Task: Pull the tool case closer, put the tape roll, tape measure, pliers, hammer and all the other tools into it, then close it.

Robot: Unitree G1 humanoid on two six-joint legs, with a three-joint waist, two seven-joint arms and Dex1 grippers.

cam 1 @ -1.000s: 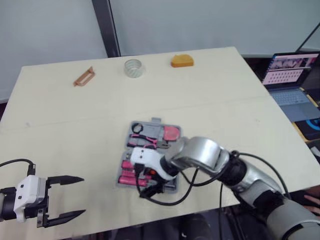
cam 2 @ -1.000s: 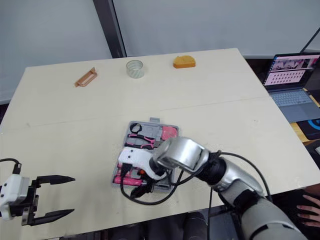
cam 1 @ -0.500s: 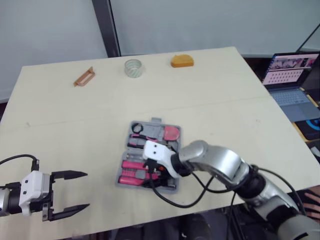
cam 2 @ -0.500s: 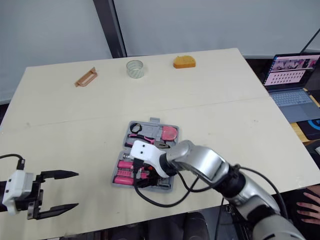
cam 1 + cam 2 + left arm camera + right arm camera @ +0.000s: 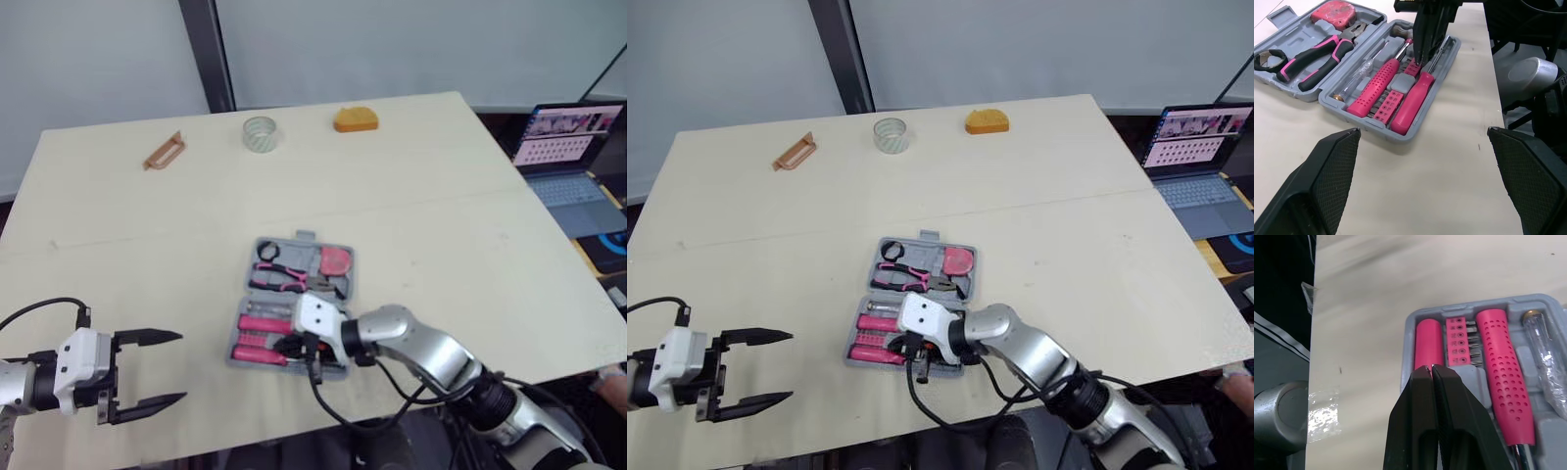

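Tabletop [image 5: 441, 176] tool case [image 5: 1369, 125] points its handle [image 5: 305, 236] away; right claw [image 5: 1431, 368] pinched empty, left claw [image 5: 183, 366] gaping.

The left gripper [image 5: 183, 366] has two black fingers [image 5: 1334, 166], broad at the root and narrowing to sharp tips, their inner faces finely stippled. Behind them sits a boxy white wrist block [image 5: 76, 357] with a thin black cable [image 5: 39, 305] arching out of it. The right gripper [image 5: 1431, 368] has the same black fingers, smooth and glossy on the outside. Its own white block [image 5: 318, 315] joins a rounded silver-grey forearm shell [image 5: 416, 343], then a black joint [image 5: 490, 397]. Black cables [image 5: 318, 392] loop loosely beneath it.
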